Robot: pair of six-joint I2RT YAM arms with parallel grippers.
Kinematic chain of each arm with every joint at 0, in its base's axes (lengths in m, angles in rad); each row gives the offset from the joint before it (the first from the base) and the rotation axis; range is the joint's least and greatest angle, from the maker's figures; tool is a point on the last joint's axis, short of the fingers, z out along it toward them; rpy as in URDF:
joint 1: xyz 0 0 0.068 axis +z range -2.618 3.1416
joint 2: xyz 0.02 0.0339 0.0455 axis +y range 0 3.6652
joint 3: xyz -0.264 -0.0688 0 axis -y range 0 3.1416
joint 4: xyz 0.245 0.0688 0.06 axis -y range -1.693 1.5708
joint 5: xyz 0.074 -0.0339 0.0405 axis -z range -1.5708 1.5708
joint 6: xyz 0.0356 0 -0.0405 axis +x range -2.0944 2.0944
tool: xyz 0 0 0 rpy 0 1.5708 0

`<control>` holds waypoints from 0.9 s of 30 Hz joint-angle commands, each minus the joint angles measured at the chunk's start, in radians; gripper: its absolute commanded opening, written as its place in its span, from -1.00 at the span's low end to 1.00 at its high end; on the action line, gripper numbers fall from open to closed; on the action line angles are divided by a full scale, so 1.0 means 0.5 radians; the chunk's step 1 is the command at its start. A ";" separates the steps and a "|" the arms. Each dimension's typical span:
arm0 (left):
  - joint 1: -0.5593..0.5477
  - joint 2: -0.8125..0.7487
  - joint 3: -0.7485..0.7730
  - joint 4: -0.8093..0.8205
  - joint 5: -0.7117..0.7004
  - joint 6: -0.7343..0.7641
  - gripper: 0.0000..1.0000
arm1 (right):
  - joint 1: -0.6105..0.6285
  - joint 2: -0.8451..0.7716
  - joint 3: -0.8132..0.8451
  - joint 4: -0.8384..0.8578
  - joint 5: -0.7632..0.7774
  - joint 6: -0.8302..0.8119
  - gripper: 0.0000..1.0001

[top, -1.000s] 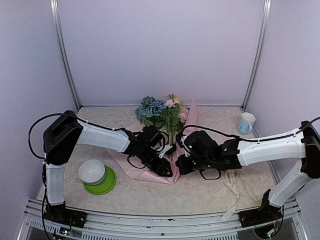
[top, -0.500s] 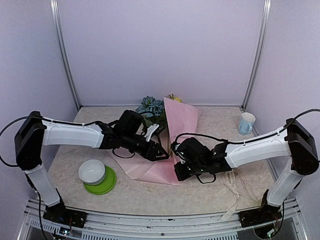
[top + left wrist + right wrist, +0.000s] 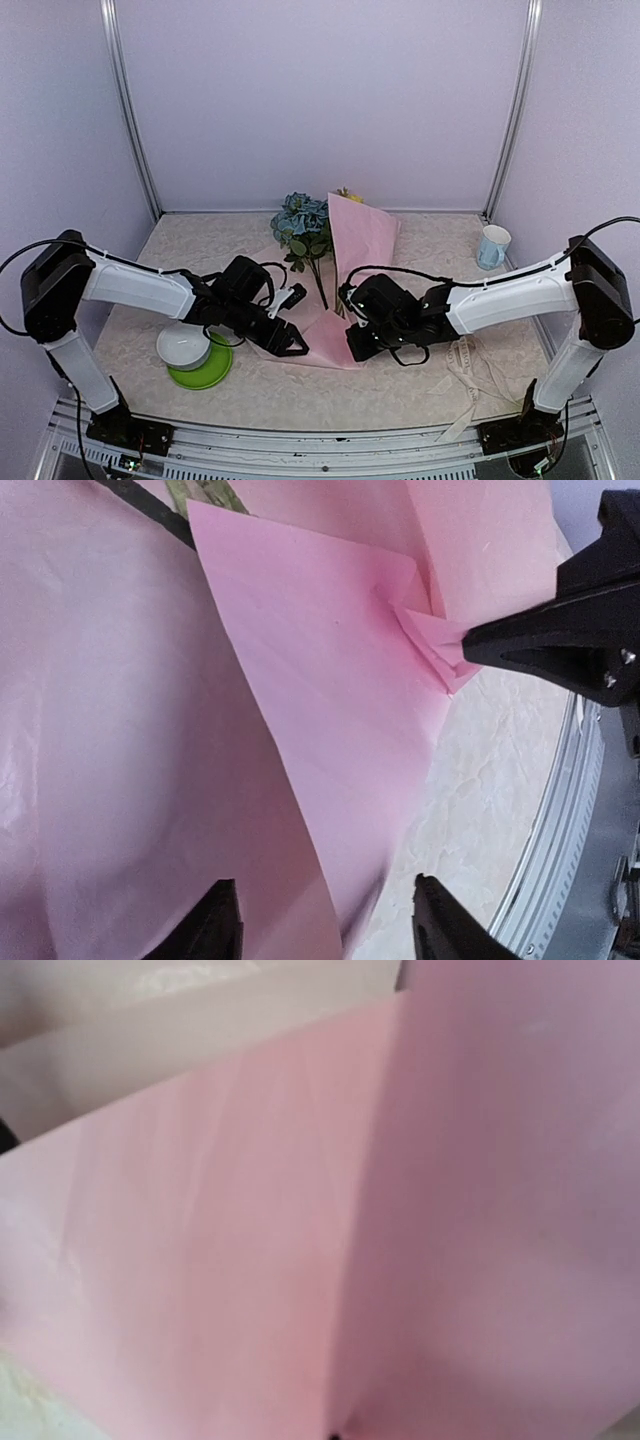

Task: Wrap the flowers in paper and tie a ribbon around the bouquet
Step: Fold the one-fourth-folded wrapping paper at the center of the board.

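So the right gripper [image 3: 357, 346] is pinched tight on a folded corner of the paper [image 3: 362, 235], mid table [image 3: 420, 390], with 1 flap standing up. The flowers [image 3: 303, 222] lie on it, heads toward the back edge. The left gripper [image 3: 288, 345] hovers just beside, jaws apart, holding nothing.

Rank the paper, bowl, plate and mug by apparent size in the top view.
1. paper, clearly largest.
2. plate and bowl: alike; the bowl covers part of the plate, so I leave them unranked.
3. mug, smallest-looking, though it stands farther back.
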 commanded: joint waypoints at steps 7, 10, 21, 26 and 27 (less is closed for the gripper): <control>0.013 0.269 0.190 0.103 0.164 0.073 -1.00 | 0.018 -0.025 0.048 -0.076 0.035 -0.083 -1.00; 0.021 0.318 0.237 0.112 0.069 0.063 -1.00 | 0.020 -0.033 0.075 -0.112 0.052 -0.144 -1.00; 0.031 0.498 0.373 -0.050 -0.118 0.039 -1.00 | 0.095 -0.064 0.127 0.067 -0.001 -0.411 -1.00; 0.035 0.492 0.359 -0.054 -0.129 0.023 -1.00 | 0.095 0.134 0.249 -0.039 -0.078 -0.440 -1.00; 0.035 0.489 0.355 -0.050 -0.131 0.020 -1.00 | 0.095 0.181 0.263 -0.057 -0.117 -0.461 -1.00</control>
